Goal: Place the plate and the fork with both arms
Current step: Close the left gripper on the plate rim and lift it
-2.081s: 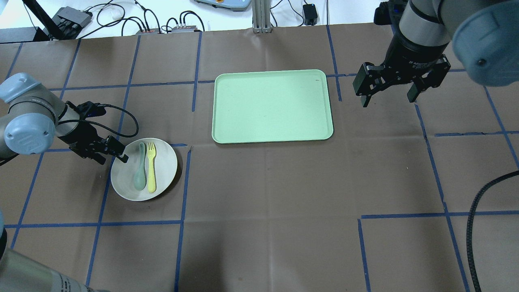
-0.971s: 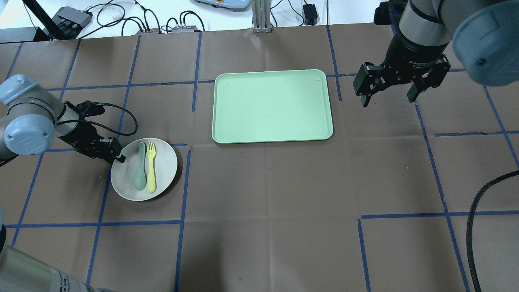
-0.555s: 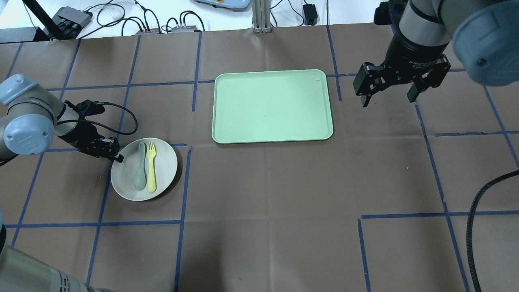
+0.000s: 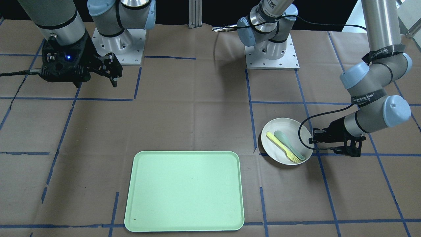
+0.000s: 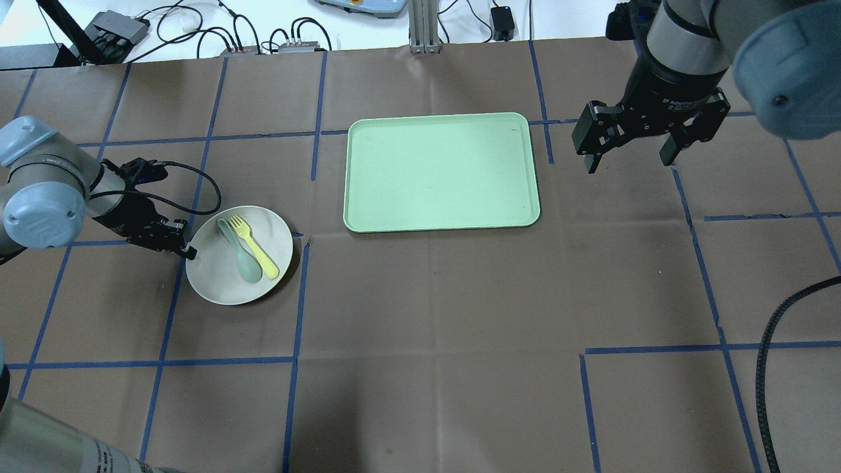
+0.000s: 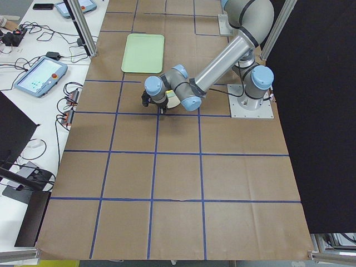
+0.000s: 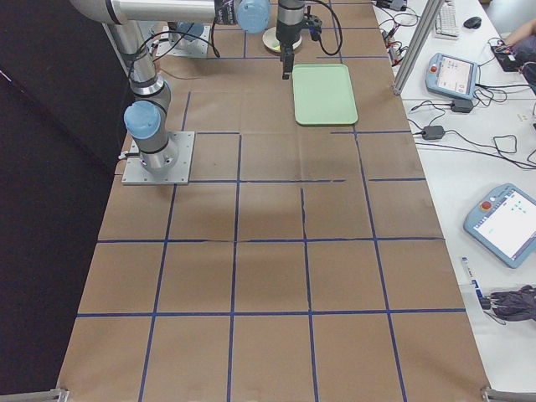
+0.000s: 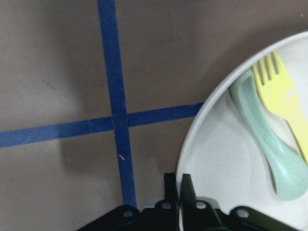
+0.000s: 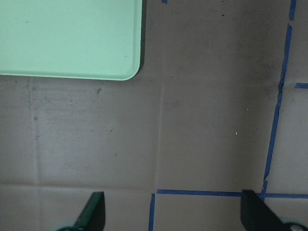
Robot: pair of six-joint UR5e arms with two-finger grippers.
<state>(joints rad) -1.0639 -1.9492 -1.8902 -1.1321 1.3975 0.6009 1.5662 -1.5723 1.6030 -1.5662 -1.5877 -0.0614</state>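
Observation:
The off-white plate lies at the table's left with the pale-yellow fork and a grey-green spoon side by side in it. My left gripper is shut on the plate's left rim; the left wrist view shows the fingertips pinched over the rim of the plate, with the fork beyond. In the front-facing view the left gripper holds the plate from the side. My right gripper is open and empty, hovering right of the tray.
The mint-green tray lies empty at the table's middle back; it also shows in the front-facing view and the right wrist view. Brown paper with blue tape lines covers the table. A black cable runs along the right edge.
My left gripper closed on the plate's rim, and the plate has shifted a little away from the robot and turned, so fork and spoon now lie slanted. The right arm has not moved.

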